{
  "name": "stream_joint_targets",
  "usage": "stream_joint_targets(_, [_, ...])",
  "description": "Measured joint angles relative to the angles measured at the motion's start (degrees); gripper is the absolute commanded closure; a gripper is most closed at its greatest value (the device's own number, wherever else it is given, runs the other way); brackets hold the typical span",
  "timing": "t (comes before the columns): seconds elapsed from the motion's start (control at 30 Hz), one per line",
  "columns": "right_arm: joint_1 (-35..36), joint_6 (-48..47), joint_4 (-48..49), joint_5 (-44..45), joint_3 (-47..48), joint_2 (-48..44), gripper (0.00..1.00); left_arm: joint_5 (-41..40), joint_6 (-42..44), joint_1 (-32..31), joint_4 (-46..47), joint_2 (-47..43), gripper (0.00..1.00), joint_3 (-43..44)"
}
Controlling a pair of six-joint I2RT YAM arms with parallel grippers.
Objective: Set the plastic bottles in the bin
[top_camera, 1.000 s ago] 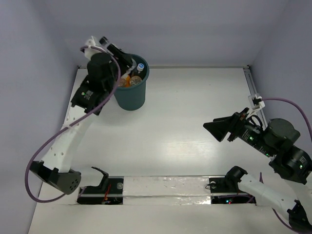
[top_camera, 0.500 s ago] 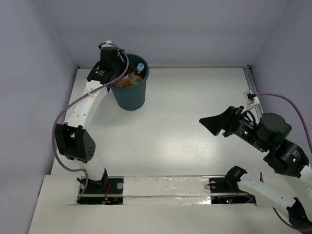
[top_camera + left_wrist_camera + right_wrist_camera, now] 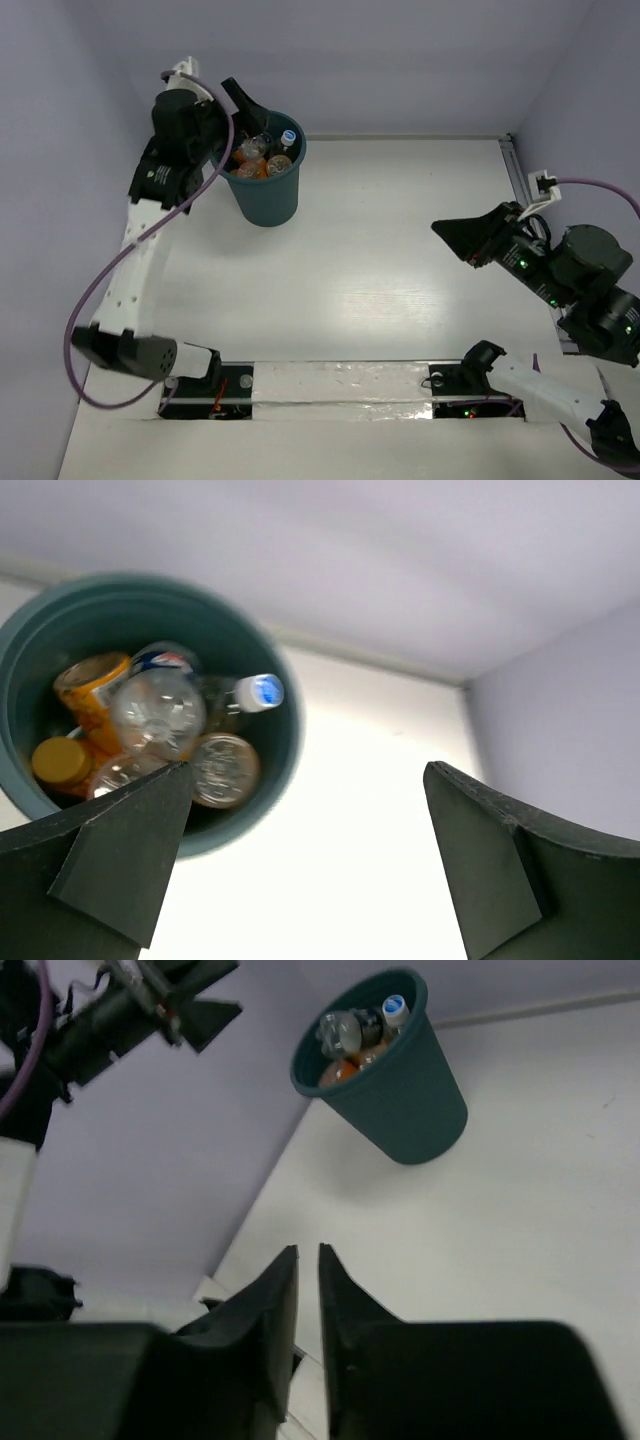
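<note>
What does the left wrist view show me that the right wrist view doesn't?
Only left wrist: a look straight down into the bin, where the plastic bottles lie piled, framed by the wide-open, empty left fingers. Only right wrist: the bin's outer wall from the side, the left arm poised above it, and the right fingers with a narrow gap. Both: the bin holding bottles, and the white table.

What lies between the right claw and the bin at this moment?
Only bare white table. The top view shows the stretch from the right claw to the bin with nothing on it, and the right wrist view agrees.
</note>
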Motion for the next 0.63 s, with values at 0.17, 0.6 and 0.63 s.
stream_joint_targets(0.17, [0.0, -1.9, -0.1, 3.8, 4.7, -2.4, 0.85, 2.2, -1.5, 0.0, 0.4, -13.5, 0.01, -1.6])
stream_joint_targets(0.6, [0.0, -4.5, 1.5, 22.4, 4.2, -19.5, 0.00, -3.9, -2.7, 0.0, -7.6, -36.1, 0.01, -0.1])
stream_joint_targets(0.63, [0.0, -4.6, 1.6, 22.4, 3.4, -19.3, 0.00, -4.2, -2.8, 0.0, -8.3, -36.7, 0.01, -0.2])
